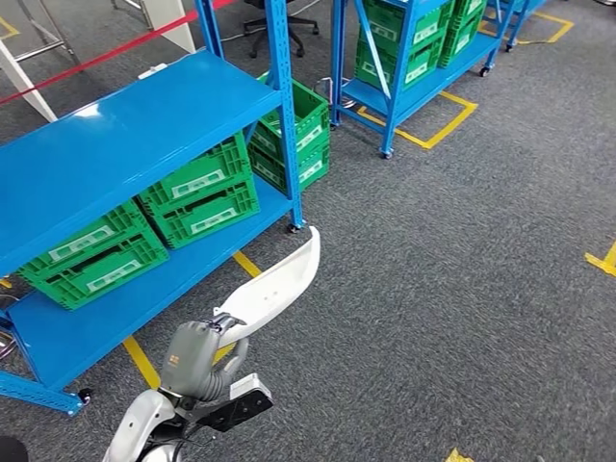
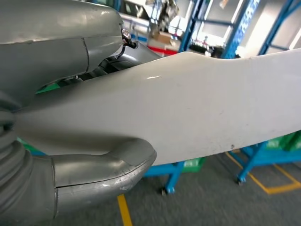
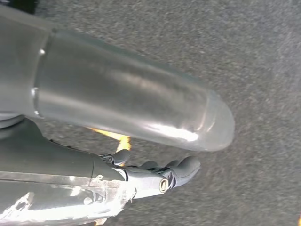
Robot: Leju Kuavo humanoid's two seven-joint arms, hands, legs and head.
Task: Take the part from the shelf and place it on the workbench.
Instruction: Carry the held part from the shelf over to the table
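The robot's left hand grips one end of the long white part, carried over the grey carpet beside the blue shelf, while its right hand hangs empty, fingers apart.

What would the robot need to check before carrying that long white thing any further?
1. Long white curved plastic part held by the left hand: ok, thumb and fingers clamp it from both sides.
2. Part off the blue metal shelf: ok.
3. Part's far tip apart from the shelf post: ok.
4. Right hand free: ok, nothing in it above the grey carpet.
5. Workbench located: cannot tell.
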